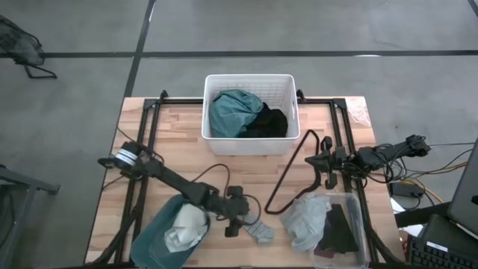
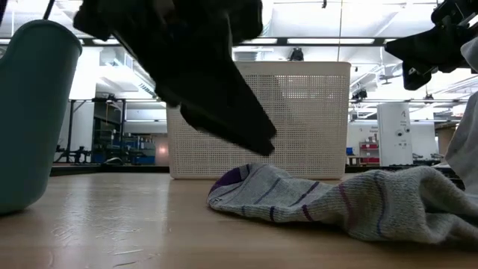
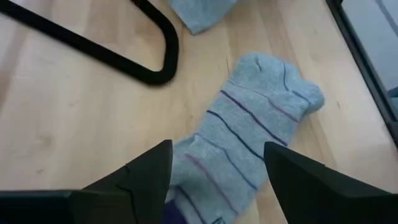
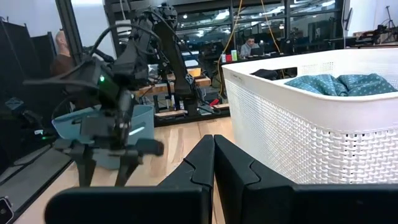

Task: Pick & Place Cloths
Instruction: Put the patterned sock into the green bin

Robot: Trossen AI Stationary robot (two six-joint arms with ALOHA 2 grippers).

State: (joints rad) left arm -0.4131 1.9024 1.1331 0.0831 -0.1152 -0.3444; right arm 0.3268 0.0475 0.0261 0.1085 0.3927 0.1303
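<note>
A grey sock with thin purple stripes (image 3: 249, 143) lies flat on the wooden table (image 1: 261, 232). My left gripper (image 3: 217, 180) hovers open just above it (image 1: 237, 222), one finger on each side of the sock's toe end. In the low view the sock (image 2: 314, 198) lies below the dark fingers, apart from them. My right gripper (image 4: 214, 155) is shut and empty, held over the table's right side (image 1: 326, 175). A large teal cloth (image 1: 233, 112) and a black one (image 1: 270, 123) lie in the white basket (image 1: 250, 77). A pale cloth (image 1: 187, 228) sits in the teal bin (image 1: 153, 239).
A crumpled grey cloth (image 1: 306, 220) and a black cloth (image 1: 340, 228) lie at the near right, partly in a clear tray (image 1: 360, 224). A bent black tube (image 1: 287, 172) lies on the table between basket and sock. Bare wood shows left of the basket.
</note>
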